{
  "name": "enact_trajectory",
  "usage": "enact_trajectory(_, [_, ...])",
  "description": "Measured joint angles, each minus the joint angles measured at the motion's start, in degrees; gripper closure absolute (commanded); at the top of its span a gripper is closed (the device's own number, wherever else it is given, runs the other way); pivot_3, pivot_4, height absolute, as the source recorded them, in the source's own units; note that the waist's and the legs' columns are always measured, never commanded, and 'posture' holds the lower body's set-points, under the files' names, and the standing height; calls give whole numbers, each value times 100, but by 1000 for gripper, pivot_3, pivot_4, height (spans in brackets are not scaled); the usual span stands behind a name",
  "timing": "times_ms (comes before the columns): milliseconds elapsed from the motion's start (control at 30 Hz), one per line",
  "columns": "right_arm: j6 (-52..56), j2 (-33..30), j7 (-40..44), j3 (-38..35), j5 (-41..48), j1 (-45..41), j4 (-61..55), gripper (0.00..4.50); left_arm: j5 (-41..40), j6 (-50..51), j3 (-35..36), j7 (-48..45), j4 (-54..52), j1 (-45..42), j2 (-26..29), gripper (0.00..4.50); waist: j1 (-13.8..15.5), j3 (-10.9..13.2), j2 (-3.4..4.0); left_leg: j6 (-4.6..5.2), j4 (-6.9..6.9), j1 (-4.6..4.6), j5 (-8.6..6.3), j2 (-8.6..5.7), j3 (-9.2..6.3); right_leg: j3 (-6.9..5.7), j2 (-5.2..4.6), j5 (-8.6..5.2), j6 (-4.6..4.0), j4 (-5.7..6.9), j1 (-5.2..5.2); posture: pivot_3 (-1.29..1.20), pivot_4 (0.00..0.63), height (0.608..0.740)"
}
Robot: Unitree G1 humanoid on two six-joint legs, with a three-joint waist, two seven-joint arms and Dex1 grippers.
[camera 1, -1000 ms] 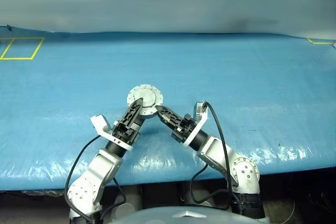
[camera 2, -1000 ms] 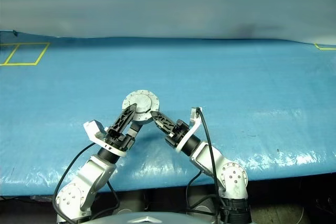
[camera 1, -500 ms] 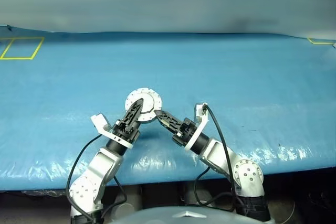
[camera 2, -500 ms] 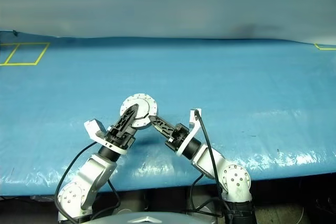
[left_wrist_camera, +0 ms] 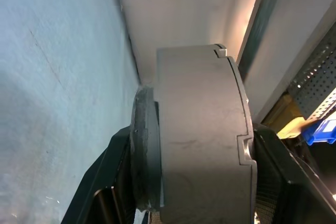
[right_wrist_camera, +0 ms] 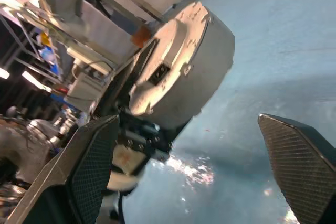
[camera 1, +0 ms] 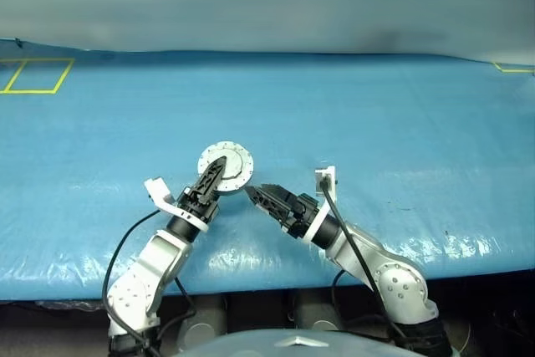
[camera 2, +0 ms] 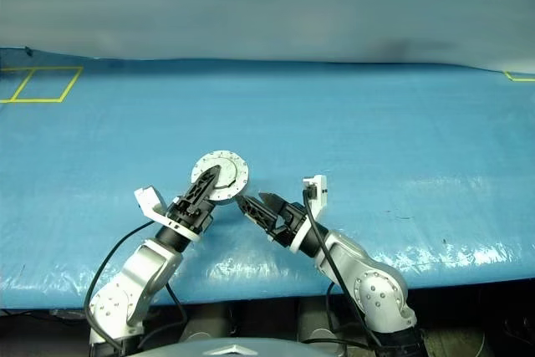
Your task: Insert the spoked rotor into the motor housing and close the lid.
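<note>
One closed motor housing point(camera 1: 226, 164) sits clamped in the left claw point(camera 1: 214, 170).

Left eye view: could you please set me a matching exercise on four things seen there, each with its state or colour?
Things:
1. left hand
2. right hand
3. motor housing
4. tape square

States or colours:
a. yellow
b. open, holding nothing
c. closed on the housing
d. silver and round

Pairs: 1-c, 2-b, 3-d, 4-a
</note>
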Motion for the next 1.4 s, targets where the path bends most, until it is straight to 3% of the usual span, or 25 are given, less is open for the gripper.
enact_trajectory(67, [-873, -598, 135, 577, -1578, 25, 22, 0, 164, -79, 124, 159, 516, -602, 162, 2022, 16, 1, -5, -1, 15, 0, 1, -4, 0, 0, 0, 4, 7, 0, 5, 0, 150, 740])
enact_trajectory(133, [-1486, -883, 257, 915, -2601, 106, 106, 0, 312, -169, 308, 240, 938, -1023, 267, 2022, 12, 0, -8, -1, 20, 1, 0, -5, 2, 3, 0, 6, 11, -1, 8, 0, 150, 740])
enact_trajectory(333, [-2835, -614, 193, 1000, -3891, 473, 656, 0, 1211, -371, 463, 188, 2287, -2164, 441, 2022, 51, 6, -25, -1, 21, -1, 0, -8, -3, 3, 0, 12, 18, -4, 14, 0, 150, 740])
enact_trajectory(667, [-3213, -256, 191, 754, -4266, 677, 953, 0, 3154, -1566, 735, -575, 5641, -4735, 648, 2022, 63, 28, -59, 2, 44, -9, -1, -11, -9, 0, 1, 23, 33, -3, 18, 0, 150, 740])
enact_trajectory(900, [-3419, -125, 182, 733, -4581, 775, 1012, 0, 4146, -2222, 899, -787, 7499, -5780, 704, 2022, 19, 29, -59, 8, 33, -9, -5, -12, -7, 3, 0, 40, 63, -10, 15, 0, 150, 740])
enact_trajectory(933, [-3428, -117, 177, 725, -4623, 806, 1024, 0, 4246, -2260, 951, -818, 7686, -5830, 707, 1672, 15, 29, -59, 8, 31, -9, -5, -12, -7, 2, 0, 39, 63, -9, 14, 0, 150, 740])
enact_trajectory(1100, [-3429, -51, 135, 713, -4702, 927, 1064, 0, 4633, -2305, 1067, -908, 7948, -5990, 812, 110, 15, 29, -59, 7, 35, -3, -4, -11, -9, 1, 0, 39, 64, -3, 18, 0, 150, 740])
enact_trajectory(1267, [-3421, 55, 124, 722, -4762, 914, 1084, 0, 4747, -2082, 1209, -1000, 7890, -5907, 917, 15, -13, 29, -59, 6, 44, 8, -4, -10, -8, 2, 0, 41, 66, 7, 28, 0, 150, 740])
enact_trajectory(1400, [-3345, 91, 217, 734, -4769, 838, 1123, 0, 4823, -1505, 1206, -1181, 7160, -5416, 1120, 15, -83, 28, -57, 5, 39, 33, -4, -5, 1, 9, 0, 41, 65, 13, 44, 0, 150, 740])
